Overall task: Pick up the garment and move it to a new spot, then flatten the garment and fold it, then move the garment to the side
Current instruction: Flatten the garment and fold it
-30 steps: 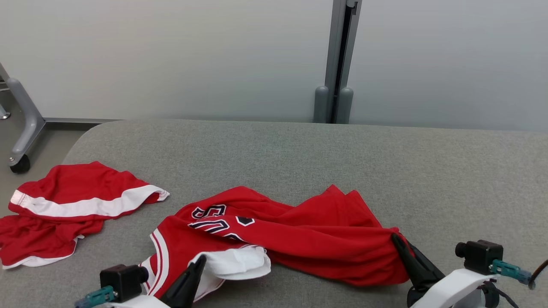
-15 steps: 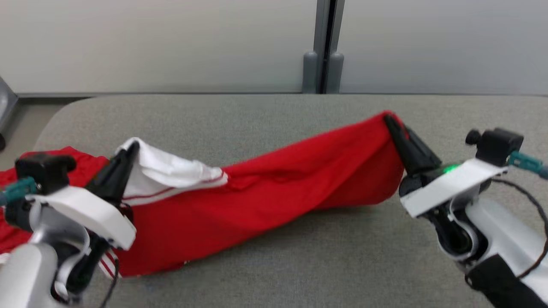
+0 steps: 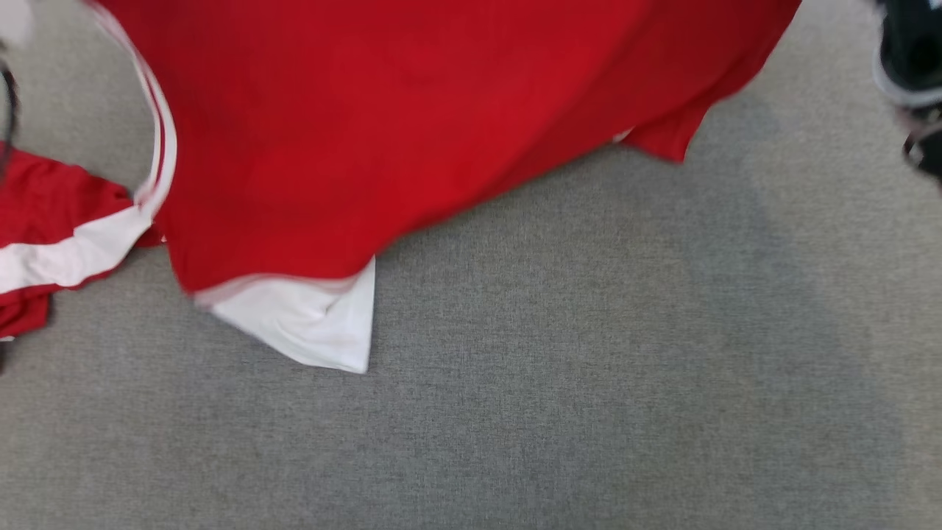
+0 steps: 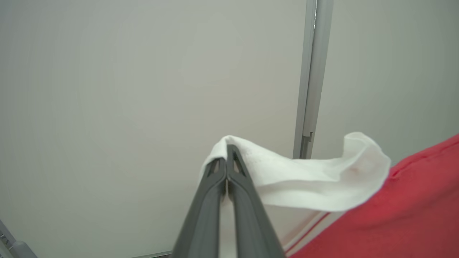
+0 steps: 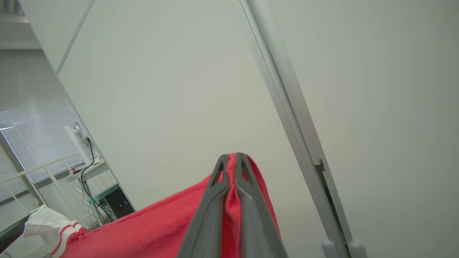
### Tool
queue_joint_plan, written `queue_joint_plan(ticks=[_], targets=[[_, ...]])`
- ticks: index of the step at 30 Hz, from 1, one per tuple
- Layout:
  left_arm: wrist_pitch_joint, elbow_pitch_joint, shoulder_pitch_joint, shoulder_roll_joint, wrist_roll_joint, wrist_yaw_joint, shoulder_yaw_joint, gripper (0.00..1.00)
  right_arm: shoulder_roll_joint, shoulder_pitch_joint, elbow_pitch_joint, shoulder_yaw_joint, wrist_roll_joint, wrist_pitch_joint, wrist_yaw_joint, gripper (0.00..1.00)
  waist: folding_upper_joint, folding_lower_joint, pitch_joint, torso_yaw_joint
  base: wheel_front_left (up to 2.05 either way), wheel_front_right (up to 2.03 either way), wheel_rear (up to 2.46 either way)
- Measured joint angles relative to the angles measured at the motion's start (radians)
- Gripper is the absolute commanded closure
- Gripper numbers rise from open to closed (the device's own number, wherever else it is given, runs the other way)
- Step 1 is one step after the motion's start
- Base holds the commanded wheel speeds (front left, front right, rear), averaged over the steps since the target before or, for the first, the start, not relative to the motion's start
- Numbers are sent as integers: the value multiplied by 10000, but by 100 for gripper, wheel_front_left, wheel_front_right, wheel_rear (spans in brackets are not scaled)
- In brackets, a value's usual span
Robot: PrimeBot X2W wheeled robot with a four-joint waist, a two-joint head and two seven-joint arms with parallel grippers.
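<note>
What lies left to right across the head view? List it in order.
Red cloth with a white band → red jersey → dark part of the robot's arm.

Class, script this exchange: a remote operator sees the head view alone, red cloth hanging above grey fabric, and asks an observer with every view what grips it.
Operator: What grips the garment on the left?
Observer: The left end effector, shut on its white trim.
Operator: And on the right?
Observer: The right end effector, shut on a bunched red part of it.
</note>
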Motion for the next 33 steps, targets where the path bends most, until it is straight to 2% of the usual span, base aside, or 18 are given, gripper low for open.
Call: queue_joint_plan(ticks=[10, 16, 21, 26, 30, 33], targets=[[-550, 2173, -4732, 311, -625, -63, -813, 100, 186, -4189, 2013, -140, 109, -12, 2, 100, 0, 0, 1583, 84, 0, 0, 0], [-1016, 3384, -6327, 203, -688, -63, -1335, 100, 109, -5422, 2612, -424, 188, -12, 2, 100, 0, 0, 2052, 78, 0, 0, 0], [-1141, 4050, -6472, 21, -1064, -63, -2113, 100, 123, -5416, 2880, -119, 265, -13, 2, 100, 0, 0, 2040, 102, 0, 0, 0], [-1131, 4230, -5467, 13, -1783, -63, -3289, 100, 46, -4230, 2968, 805, 566, 140, 0, 100, 0, 0, 1746, 104, 0, 0, 0], [-694, 4126, -4312, 345, -2493, -63, -4541, 100, -96, -3076, 3010, 1649, 970, 972, 0, 100, 0, 0, 1342, 97, 0, 0, 0], [-571, 4096, -3410, 616, -3208, -63, -5058, 100, -165, -2119, 2943, 2240, 1221, 1340, 0, 100, 0, 0, 949, 75, 0, 0, 0]])
